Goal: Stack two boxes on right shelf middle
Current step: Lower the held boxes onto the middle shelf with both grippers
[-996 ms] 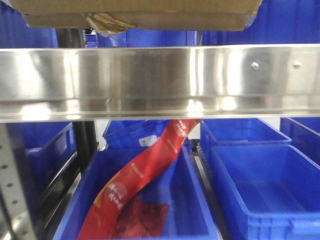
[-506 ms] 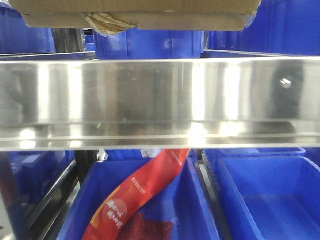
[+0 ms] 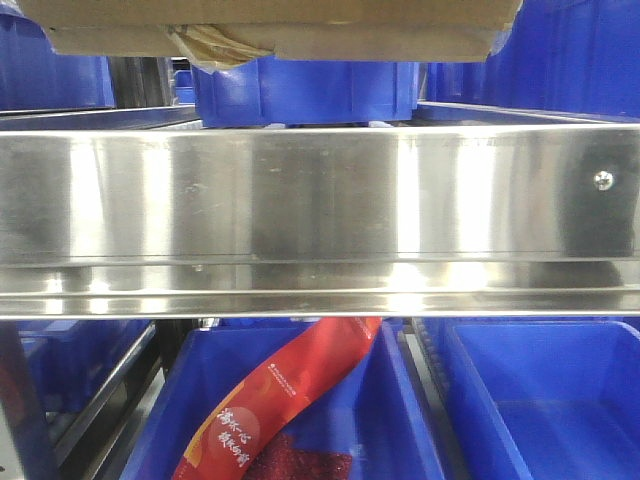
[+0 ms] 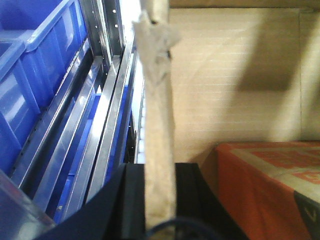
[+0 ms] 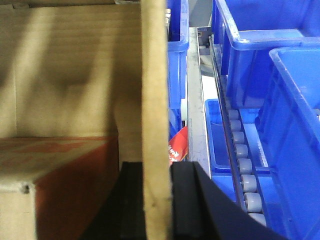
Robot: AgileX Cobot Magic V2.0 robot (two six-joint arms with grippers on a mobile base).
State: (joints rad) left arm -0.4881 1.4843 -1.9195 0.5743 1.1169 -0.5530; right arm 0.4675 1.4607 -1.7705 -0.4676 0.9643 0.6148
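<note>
A brown cardboard box [image 3: 270,25] with loose tan tape [image 3: 210,45] on its edge hangs at the top of the front view, just above the shiny steel shelf lip [image 3: 320,200]. My left gripper [image 4: 159,200] is shut on the box's left wall [image 4: 157,125]. My right gripper [image 5: 156,200] is shut on its right wall [image 5: 154,75]. Inside the open box lies an orange and tan box-like thing [image 4: 265,185], which also shows in the right wrist view [image 5: 60,175]. I cannot tell whether a second box is stacked here.
Blue plastic bins stand behind the lip [image 3: 300,90] and below it [image 3: 540,410]. One lower bin holds a red packet [image 3: 290,390]. A screw [image 3: 603,179] sits at the lip's right end. A roller track [image 5: 240,160] and bins lie right of the box.
The steel lip has dropped lower in the front view and looks larger and closer. The bins behind it show more. The box stays at the top of the frame.
</note>
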